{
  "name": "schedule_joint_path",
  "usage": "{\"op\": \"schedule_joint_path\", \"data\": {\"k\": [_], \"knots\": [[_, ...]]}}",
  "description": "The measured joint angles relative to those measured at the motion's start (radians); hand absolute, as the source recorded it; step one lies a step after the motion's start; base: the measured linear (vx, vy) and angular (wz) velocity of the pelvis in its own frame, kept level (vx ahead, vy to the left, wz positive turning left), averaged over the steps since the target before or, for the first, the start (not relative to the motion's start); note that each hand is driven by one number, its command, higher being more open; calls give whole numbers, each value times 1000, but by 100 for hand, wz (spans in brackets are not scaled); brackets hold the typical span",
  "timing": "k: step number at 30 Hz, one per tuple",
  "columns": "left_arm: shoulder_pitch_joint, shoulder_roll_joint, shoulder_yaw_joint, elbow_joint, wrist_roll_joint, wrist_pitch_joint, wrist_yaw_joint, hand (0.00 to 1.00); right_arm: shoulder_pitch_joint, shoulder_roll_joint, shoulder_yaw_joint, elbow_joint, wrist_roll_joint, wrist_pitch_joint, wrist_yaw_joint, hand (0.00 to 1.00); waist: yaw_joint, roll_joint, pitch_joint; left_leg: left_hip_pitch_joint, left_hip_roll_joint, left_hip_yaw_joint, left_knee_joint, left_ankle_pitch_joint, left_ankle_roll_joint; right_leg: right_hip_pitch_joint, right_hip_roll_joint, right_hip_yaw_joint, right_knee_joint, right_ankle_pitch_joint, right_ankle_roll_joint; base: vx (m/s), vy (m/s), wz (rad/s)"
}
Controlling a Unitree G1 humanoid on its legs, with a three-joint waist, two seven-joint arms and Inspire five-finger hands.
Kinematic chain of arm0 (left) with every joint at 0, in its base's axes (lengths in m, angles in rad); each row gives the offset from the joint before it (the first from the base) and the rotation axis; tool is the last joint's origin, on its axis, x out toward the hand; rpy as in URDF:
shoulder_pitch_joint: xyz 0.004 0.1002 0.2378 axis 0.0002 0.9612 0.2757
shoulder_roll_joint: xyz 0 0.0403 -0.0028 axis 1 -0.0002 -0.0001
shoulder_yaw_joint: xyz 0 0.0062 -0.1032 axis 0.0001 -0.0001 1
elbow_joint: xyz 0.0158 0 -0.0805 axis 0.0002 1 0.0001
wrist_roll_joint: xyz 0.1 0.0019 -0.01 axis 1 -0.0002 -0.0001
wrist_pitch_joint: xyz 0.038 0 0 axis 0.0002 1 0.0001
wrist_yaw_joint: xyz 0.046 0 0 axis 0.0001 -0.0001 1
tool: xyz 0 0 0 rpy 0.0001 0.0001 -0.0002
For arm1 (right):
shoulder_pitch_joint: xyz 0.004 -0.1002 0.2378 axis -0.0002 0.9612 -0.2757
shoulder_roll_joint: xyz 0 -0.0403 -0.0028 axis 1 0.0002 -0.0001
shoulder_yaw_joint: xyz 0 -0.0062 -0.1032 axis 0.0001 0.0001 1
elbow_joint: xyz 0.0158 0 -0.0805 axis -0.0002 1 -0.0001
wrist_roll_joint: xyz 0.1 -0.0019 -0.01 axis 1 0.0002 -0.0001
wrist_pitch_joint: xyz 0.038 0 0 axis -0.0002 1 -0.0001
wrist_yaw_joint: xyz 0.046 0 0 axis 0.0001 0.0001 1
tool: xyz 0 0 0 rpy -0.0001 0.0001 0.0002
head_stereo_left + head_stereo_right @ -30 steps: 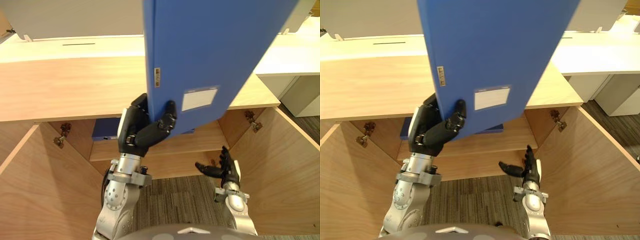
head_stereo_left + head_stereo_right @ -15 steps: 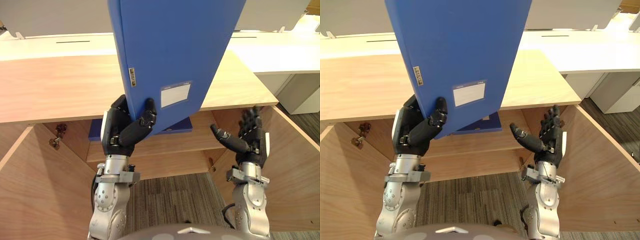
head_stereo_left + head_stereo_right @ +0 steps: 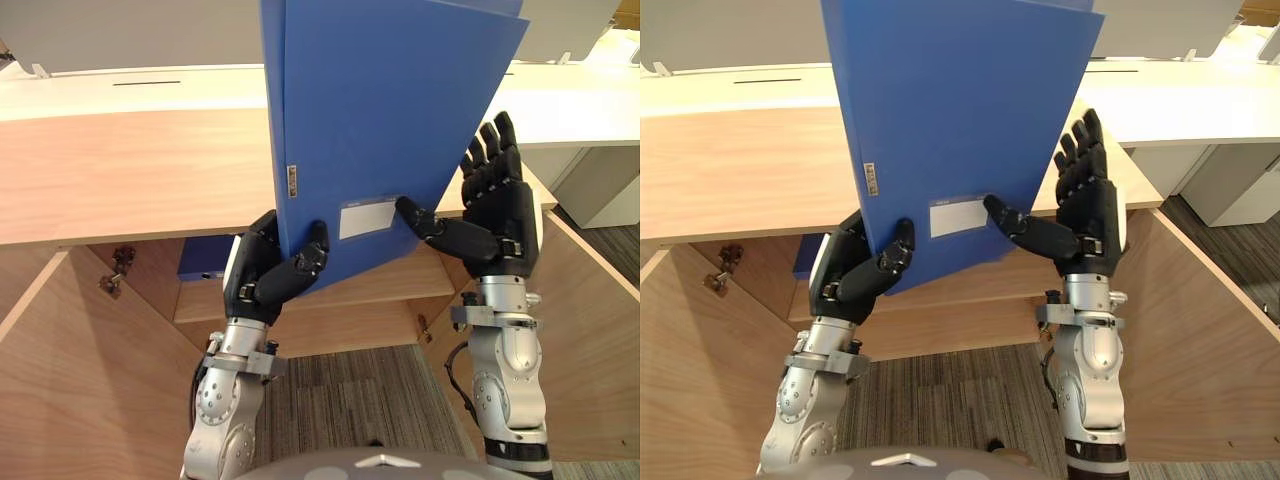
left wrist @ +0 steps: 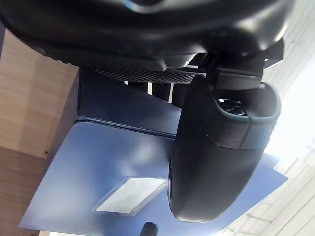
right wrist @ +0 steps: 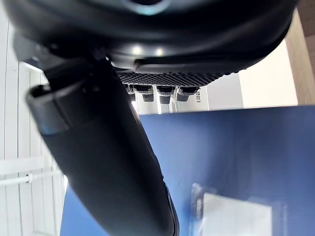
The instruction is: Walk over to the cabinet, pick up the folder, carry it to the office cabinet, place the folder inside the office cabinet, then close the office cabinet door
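**Position.** The blue folder [image 3: 390, 120] is held upright, slightly tilted, before the front edge of the office cabinet [image 3: 130, 170] top, above the open compartment.

**Grip.** The left robot hand [image 3: 268, 280] is clamped on the folder's lower corner, fingers curled round it. The right robot hand [image 3: 495, 215] is spread: fingers straight beside the folder's other edge, thumb laid on its face by the white label [image 3: 365, 218].

**Step in hand.** Placement is judged not yet begun. It is advised that the folder be steadied by both hands, lowered, tipped flat and passed onto the shelf [image 3: 410, 285], beside the second folder [image 3: 205, 262] lying at the shelf's left end. Contact with the top's front edge is to be avoided.
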Motion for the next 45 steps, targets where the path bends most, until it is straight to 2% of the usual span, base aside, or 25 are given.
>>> {"op": "schedule_joint_path", "data": {"k": [5,8,9,19,24,35,36,45], "knots": [[-2,1,-5,17,-31,0,-23,0,-25,-40,-3,16,1,3,24,100,4,0,0,-2,-3,-4,0,0,0,0,-4,-4,0,0,0,0,0,0],[-9,15,-5,19,-47,0,-33,0,-48,-62,-6,67,56,4,52,100,4,0,0,-3,-3,-5,0,0,1,0,-6,-5,0,1,1,0,0,0],[-13,22,-4,20,-52,1,-38,0,-57,-65,-6,93,85,6,63,0,4,0,0,-4,-3,-6,0,1,1,0,-7,-6,0,1,1,0,0,0],[-55,37,12,28,-88,2,-81,0,-80,-101,-13,203,271,48,170,0,9,-1,0,-12,-12,-26,0,5,8,0,-14,-24,0,1,2,-4,-1,6],[-63,33,42,28,-103,1,-82,0,-90,-108,-10,207,271,50,215,0,16,-1,0,-16,-17,-32,0,8,12,0,-18,-28,0,2,3,-16,-6,3],[-71,25,44,28,-102,1,-85,0,-118,-85,-11,227,261,50,216,0,20,-12,-7,-18,-29,-39,-5,17,23,0,-34,-33,-2,8,12,-11,-1,1],[-72,24,46,28,-97,1,-85,100,-118,-83,-12,227,261,50,216,0,20,-12,-7,-18,-31,-40,-8,20,24,0,-35,-34,-2,9,13,-28,-8,3],[-78,-4,90,21,-42,-6,-85,100,-118,-26,-18,267,231,56,205,0,21,-30,-21,-19,-35,-53,-16,31,23,1,-38,-48,-2,9,13,-14,-9,3]]}}
